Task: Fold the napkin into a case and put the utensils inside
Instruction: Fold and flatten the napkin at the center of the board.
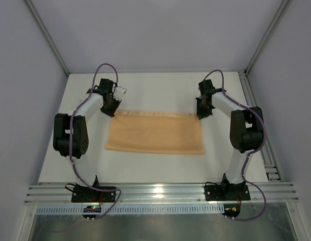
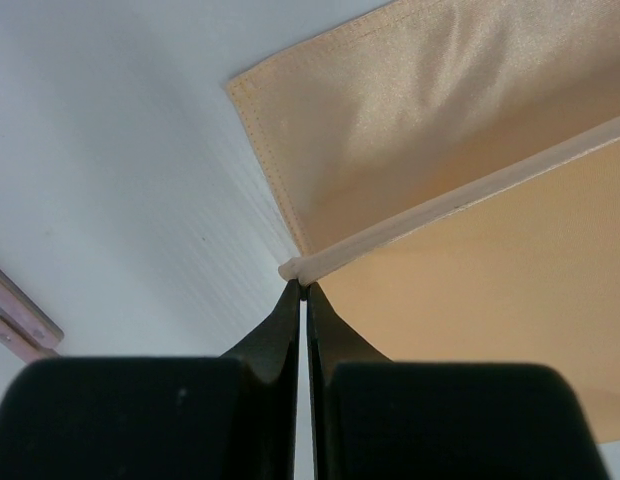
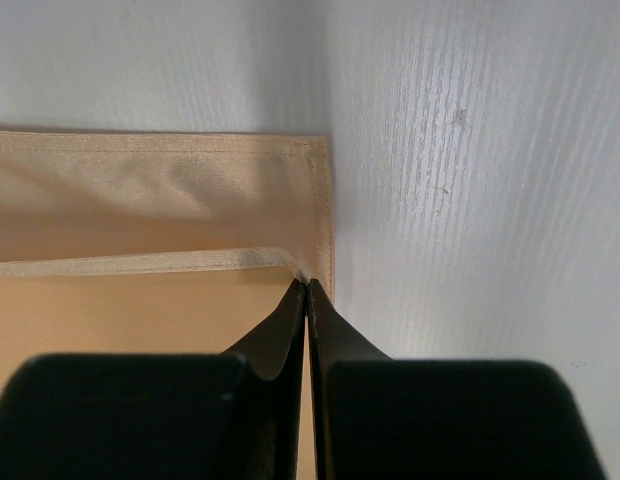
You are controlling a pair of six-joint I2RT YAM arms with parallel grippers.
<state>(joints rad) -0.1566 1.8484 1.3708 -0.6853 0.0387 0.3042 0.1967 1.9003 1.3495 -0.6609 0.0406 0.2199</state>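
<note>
The peach-orange napkin [image 1: 155, 135] lies folded into a wide rectangle on the white table. My left gripper [image 1: 112, 111] is shut on the left corner of its upper layer's hem, and the corner shows pinched at the fingertips in the left wrist view [image 2: 303, 290]. My right gripper [image 1: 199, 115] is shut on the right hem corner [image 3: 308, 283]. The lower layer [image 2: 390, 130] shows beyond the held hem. Pale slim pieces that look like the utensils [image 1: 120, 92] lie beside my left wrist. A pinkish end of them shows at the lower left of the left wrist view [image 2: 20, 322]. No case shape shows.
Grey walls with metal corner posts [image 1: 50, 45] close in the table on three sides. A metal rail [image 1: 155, 192] runs along the near edge by the arm bases. A slotted rail [image 1: 261, 145] runs down the right side.
</note>
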